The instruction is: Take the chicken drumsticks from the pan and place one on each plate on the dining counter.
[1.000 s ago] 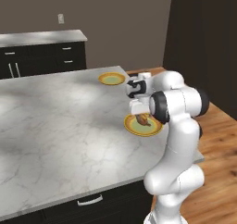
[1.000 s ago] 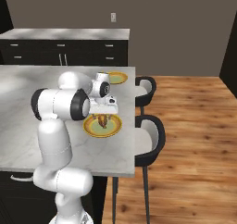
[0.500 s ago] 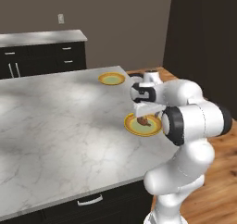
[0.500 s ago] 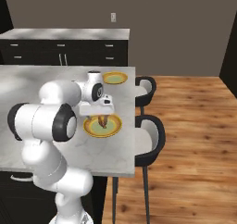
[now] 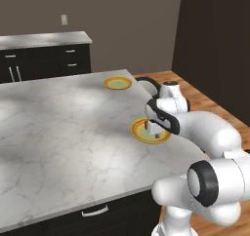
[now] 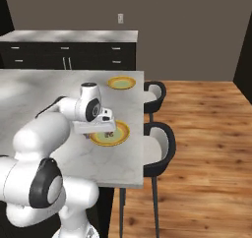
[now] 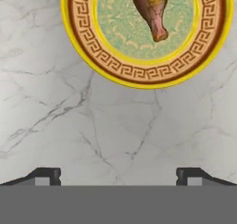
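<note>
A dark reddish-brown chicken drumstick (image 7: 152, 5) lies on the near plate (image 7: 143, 72), which has a yellow-gold rim and a pale green centre. That plate (image 5: 138, 131) (image 6: 122, 133) sits near the right edge of the marble dining counter (image 5: 63, 127) (image 6: 29, 94). My gripper (image 7: 118, 174) (image 5: 155, 128) (image 6: 96, 131) hangs open well above the counter on the plate's near side, fingers wide apart and holding nothing. The far plate (image 5: 117, 83) (image 6: 121, 82) shows nothing on it. The pan and the other drumstick are out of view.
Two dark bar stools (image 6: 156, 92) (image 6: 160, 138) stand along the counter's right edge over the wooden floor (image 6: 206, 148). Black cabinets (image 5: 44, 64) with a marble top line the back wall. My own bent arm (image 5: 210, 132) crowds the counter's near right corner.
The hand has drawn back toward me and risen up from the near plate, while the elbow swung down and outward. Plates and drumstick stayed put.
</note>
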{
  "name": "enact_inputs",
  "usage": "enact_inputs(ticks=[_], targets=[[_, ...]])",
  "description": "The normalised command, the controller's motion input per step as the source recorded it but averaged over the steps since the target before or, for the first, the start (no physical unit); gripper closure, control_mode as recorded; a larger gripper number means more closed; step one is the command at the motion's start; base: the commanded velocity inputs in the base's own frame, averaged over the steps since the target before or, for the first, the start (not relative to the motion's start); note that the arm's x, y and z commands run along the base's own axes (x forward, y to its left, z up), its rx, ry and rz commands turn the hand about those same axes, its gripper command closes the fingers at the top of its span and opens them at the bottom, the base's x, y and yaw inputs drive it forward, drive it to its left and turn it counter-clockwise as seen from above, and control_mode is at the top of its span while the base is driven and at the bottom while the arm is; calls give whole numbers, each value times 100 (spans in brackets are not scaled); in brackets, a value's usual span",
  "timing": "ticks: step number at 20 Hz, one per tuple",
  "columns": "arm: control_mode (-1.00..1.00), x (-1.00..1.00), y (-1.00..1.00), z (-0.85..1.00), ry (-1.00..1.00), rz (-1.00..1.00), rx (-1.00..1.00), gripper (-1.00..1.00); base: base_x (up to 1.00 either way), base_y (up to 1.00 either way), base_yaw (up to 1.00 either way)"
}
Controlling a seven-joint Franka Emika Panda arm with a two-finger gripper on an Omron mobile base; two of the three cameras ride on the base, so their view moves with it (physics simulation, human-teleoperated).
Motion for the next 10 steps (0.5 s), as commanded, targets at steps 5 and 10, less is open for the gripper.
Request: enact_inputs(ticks=[5,10], targets=[[-100,-67,0,22,1,0,3,-100,0,0,0],[-100,-76,-3,21,1,0,6,-100,0,0,0]])
